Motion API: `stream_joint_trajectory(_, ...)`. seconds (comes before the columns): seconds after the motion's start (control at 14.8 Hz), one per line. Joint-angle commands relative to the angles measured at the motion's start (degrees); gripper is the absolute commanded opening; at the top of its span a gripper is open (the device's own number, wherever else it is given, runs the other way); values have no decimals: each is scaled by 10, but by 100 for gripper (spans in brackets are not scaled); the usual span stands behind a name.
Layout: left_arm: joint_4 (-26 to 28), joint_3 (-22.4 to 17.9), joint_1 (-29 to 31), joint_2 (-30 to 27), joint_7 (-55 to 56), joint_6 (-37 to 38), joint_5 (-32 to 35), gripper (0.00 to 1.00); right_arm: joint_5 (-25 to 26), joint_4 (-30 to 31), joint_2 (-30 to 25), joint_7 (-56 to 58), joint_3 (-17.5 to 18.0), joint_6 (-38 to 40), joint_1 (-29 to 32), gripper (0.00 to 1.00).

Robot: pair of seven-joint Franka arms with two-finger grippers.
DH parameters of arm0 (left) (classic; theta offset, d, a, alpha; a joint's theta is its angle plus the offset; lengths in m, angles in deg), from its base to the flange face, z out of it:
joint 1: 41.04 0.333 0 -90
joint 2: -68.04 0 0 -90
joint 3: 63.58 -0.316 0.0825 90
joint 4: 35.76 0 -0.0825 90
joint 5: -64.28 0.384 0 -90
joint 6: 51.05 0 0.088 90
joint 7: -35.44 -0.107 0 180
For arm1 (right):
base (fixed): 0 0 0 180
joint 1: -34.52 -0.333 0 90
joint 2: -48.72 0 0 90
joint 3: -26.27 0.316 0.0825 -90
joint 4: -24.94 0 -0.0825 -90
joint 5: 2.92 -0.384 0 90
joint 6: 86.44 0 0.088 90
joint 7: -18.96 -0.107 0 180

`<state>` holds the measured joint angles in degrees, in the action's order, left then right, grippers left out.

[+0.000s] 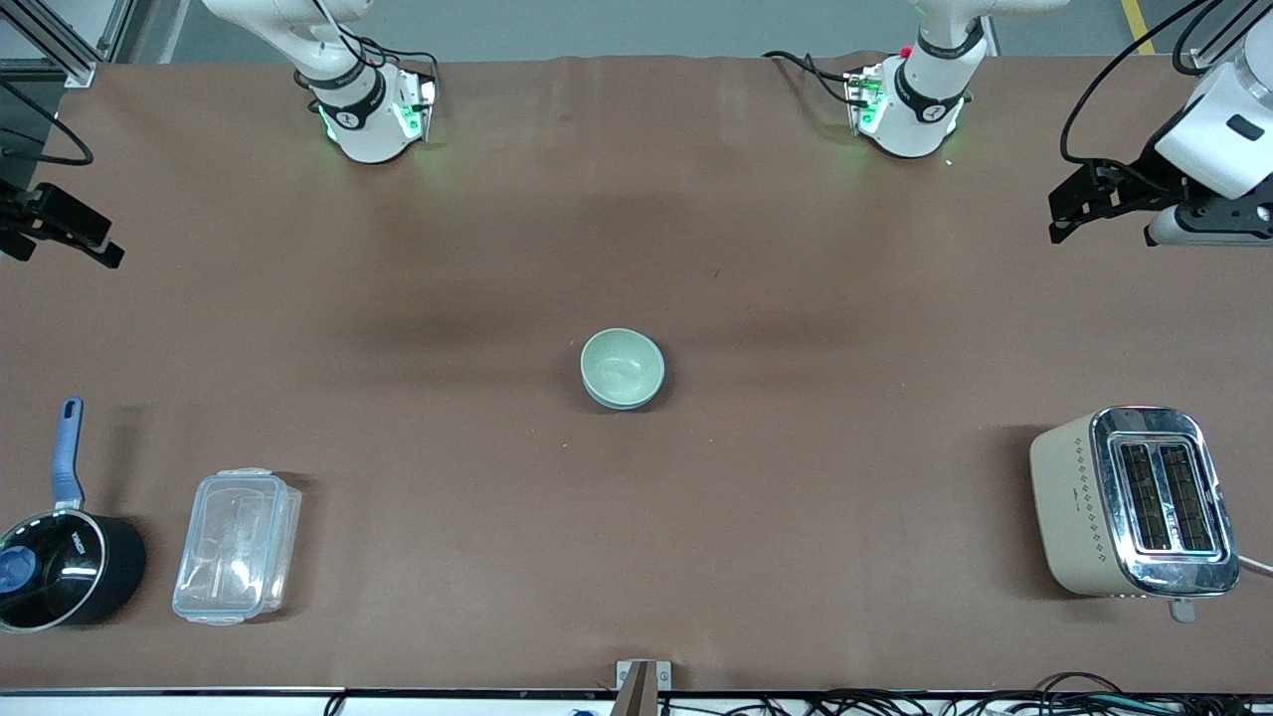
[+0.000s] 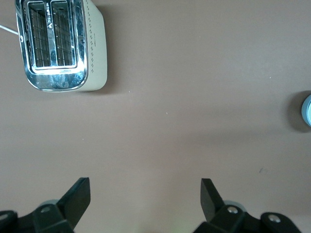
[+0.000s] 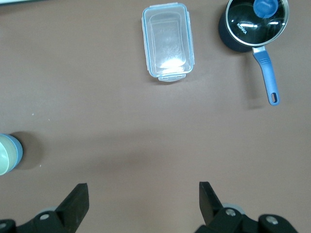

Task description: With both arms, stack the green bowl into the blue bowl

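Observation:
The green bowl point(image 1: 621, 364) sits nested inside the blue bowl point(image 1: 627, 404) at the middle of the table; only a thin blue rim shows under it. The green bowl point(image 3: 5, 154) and blue bowl point(image 3: 18, 152) also show at the edge of the right wrist view, and the stacked pair point(image 2: 307, 110) at the edge of the left wrist view. My left gripper point(image 1: 1062, 221) is open and empty over the left arm's end of the table point(image 2: 145, 191). My right gripper point(image 1: 94, 244) is open and empty over the right arm's end point(image 3: 144, 194). Both hang far from the bowls.
A cream and chrome toaster point(image 1: 1129, 502) stands near the front camera at the left arm's end. A clear lidded plastic box point(image 1: 237, 545) and a black saucepan with a blue handle point(image 1: 62, 557) lie near the front camera at the right arm's end.

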<state>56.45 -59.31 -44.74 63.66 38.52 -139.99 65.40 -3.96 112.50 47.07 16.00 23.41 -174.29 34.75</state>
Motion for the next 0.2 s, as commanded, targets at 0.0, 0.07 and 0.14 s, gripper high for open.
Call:
stream_joint_trajectory(0.0, -5, -3, 1, -2, -23, 1, -12, 100, 10, -9, 6, 12, 9, 27, 9, 100)
stream_joint_trajectory(0.07, -6, -3, 1, -2, -24, 1, -11, 100, 10, -9, 6, 12, 9, 28, 8, 100)
stream_joint_trajectory(0.14, -6, -3, 0, -2, -23, 1, -11, 100, 10, -9, 6, 12, 10, 32, 7, 100)
